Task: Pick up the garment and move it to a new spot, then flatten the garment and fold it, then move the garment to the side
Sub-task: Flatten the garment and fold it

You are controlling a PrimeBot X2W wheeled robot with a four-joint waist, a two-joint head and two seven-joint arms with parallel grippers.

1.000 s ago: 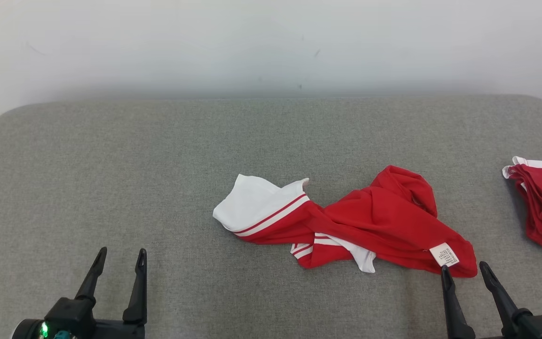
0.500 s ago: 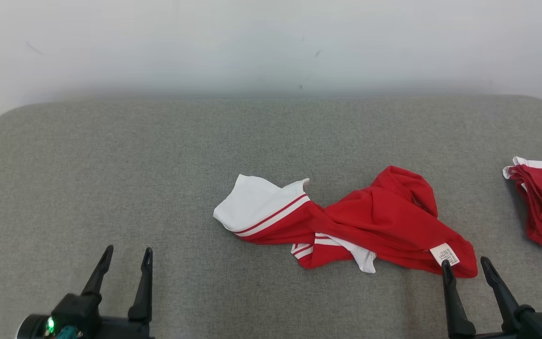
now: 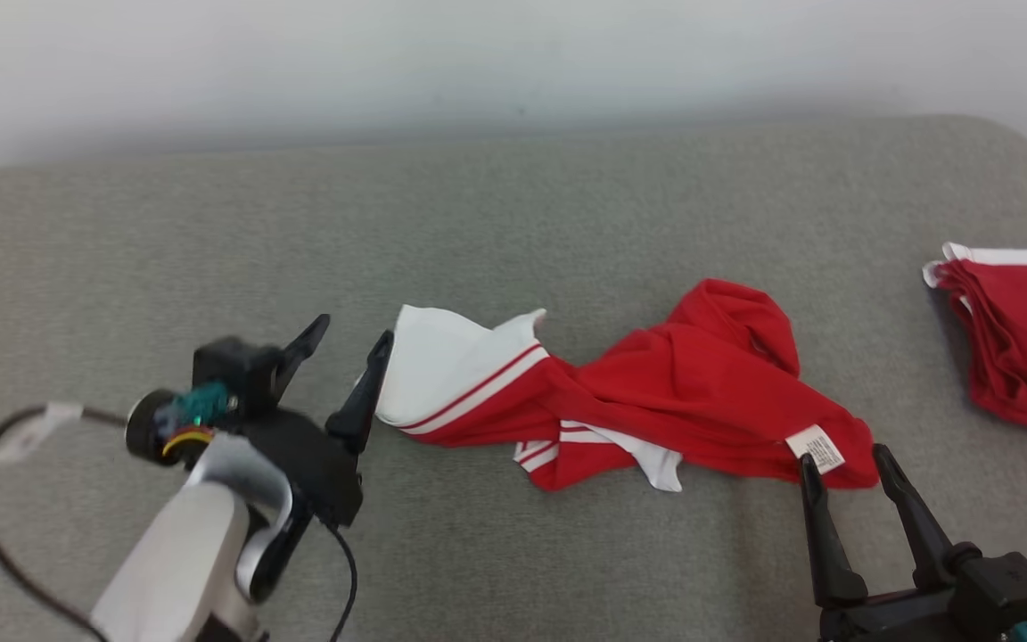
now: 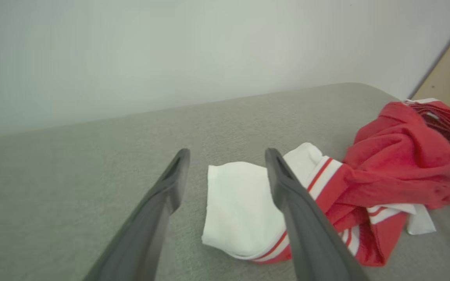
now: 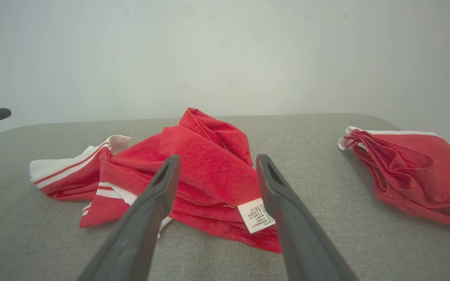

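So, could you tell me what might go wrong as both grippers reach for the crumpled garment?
The left gripper is at the very edge of the crumpled red-and-white fabric garment, by its white end, so it may pinch one thin layer or nudge it away. The right gripper is beside the small white care label and might catch that alone. The garment is twisted, so lifting may leave it tangled.

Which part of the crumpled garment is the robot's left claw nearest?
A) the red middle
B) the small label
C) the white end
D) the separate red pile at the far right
C: the open left gripper has one fingertip right at the garment's white end, while the label lies by the right gripper.
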